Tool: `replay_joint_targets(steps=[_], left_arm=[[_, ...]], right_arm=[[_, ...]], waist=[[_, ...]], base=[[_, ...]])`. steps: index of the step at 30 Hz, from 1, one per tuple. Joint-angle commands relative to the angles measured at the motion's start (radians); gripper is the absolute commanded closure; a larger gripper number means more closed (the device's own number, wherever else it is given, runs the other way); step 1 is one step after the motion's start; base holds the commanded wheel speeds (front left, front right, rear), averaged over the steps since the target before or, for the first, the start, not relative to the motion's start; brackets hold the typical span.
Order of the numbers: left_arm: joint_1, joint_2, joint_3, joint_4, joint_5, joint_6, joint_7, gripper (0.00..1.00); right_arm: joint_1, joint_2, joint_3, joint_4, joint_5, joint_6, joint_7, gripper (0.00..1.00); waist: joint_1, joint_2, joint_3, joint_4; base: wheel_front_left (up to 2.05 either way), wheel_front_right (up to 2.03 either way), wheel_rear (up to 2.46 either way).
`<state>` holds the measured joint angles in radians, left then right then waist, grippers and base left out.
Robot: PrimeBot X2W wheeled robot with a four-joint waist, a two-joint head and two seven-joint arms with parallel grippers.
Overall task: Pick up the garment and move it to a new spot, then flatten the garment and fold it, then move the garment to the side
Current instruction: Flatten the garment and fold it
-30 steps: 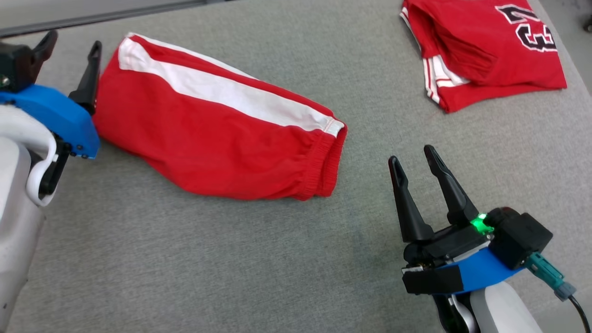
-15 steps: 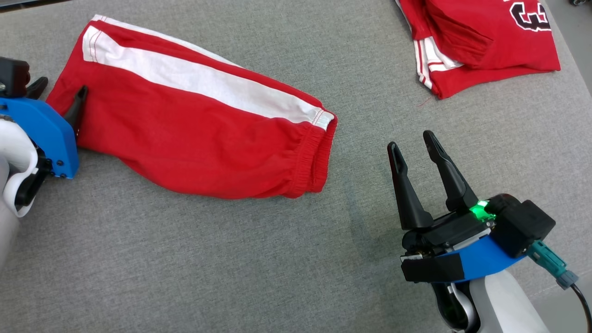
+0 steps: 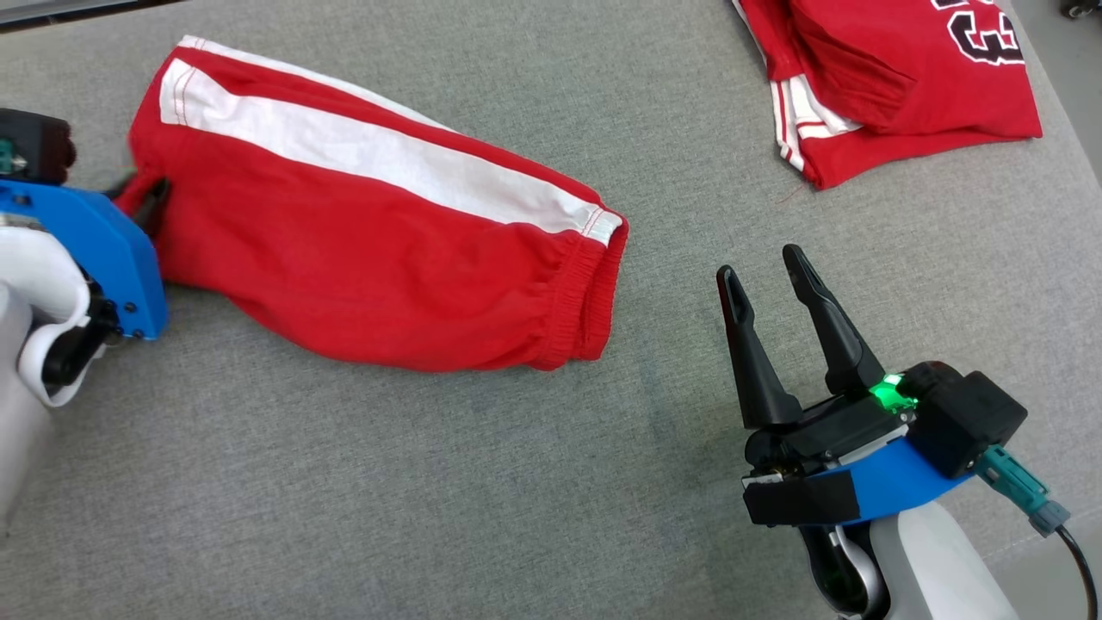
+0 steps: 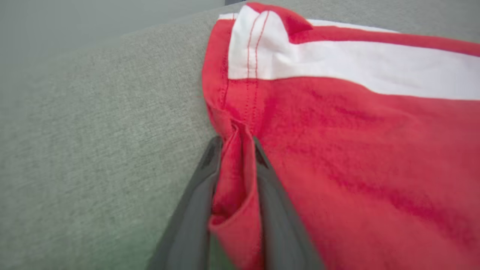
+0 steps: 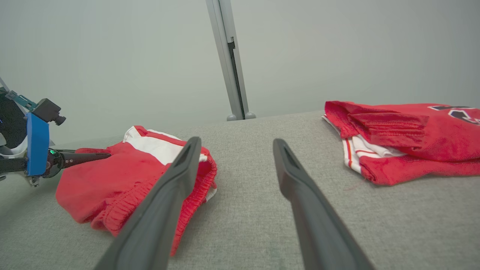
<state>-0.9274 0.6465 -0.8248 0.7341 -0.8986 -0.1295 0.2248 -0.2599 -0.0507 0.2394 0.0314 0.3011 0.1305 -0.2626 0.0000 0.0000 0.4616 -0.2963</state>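
The garment (image 3: 370, 250) is a pair of red shorts with a white side stripe, lying folded on the grey cloth table (image 3: 430, 499). My left gripper (image 3: 146, 194) is at its left end, at the hem. In the left wrist view the two fingers (image 4: 195, 210) pinch a bunched fold of the red hem (image 4: 234, 176), so the left gripper (image 4: 235, 140) is shut on the garment (image 4: 356, 150). My right gripper (image 3: 758, 263) stands open over bare table, to the right of the waistband. The right wrist view shows the right gripper (image 5: 236, 144) open, with the garment (image 5: 123, 176) and the left gripper (image 5: 101, 155) at the left.
A folded red jersey (image 3: 904, 86) with a dark number lies at the far right of the table, also the jersey (image 5: 405, 138) in the right wrist view. A metal post (image 5: 230, 60) rises behind the table's far edge. The table's right edge is near the jersey.
My left gripper has moved onto the garment's left hem and closed on a fold of it, bunching the cloth. The head camera shifted a little. The right arm has stayed put.
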Motion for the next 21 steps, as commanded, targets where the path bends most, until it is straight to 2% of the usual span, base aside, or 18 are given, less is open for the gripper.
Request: replay_joint_targets(steps=[1, 9, 14, 21], left_arm=[[0.026, -0.009, -0.022, 0.005, -0.007, -0.001, 0.013, 1.0], [0.043, -0.025, -0.049, -0.049, -0.061, -0.001, -0.09, 1.0], [0.104, -0.037, -0.061, -0.079, -0.071, -0.001, -0.192, 1.0], [0.231, -0.05, -0.049, -0.135, -0.095, 0.037, -0.297, 1.0]], right_arm=[[-0.005, 0.0, 0.0, 0.004, 0.001, 0.001, -0.003, 0.0], [0.025, 0.0, -0.006, 0.019, -0.006, 0.001, -0.003, 0.0], [0.061, 0.0, -0.035, 0.032, -0.009, 0.001, -0.003, 0.0], [0.11, 0.0, -0.069, 0.046, -0.009, 0.001, -0.003, 0.0]], waist=[[0.0, 0.0, -0.006, 0.002], [0.0, 0.0, -0.071, 0.046], [0.0, 0.0, -0.138, 0.102], [0.0, 0.0, -0.205, 0.172]], base=[[0.0, 0.0, 0.0], [0.0, 0.0, 0.0], [0.0, 0.0, 0.0], [0.0, 0.0, 0.0]])
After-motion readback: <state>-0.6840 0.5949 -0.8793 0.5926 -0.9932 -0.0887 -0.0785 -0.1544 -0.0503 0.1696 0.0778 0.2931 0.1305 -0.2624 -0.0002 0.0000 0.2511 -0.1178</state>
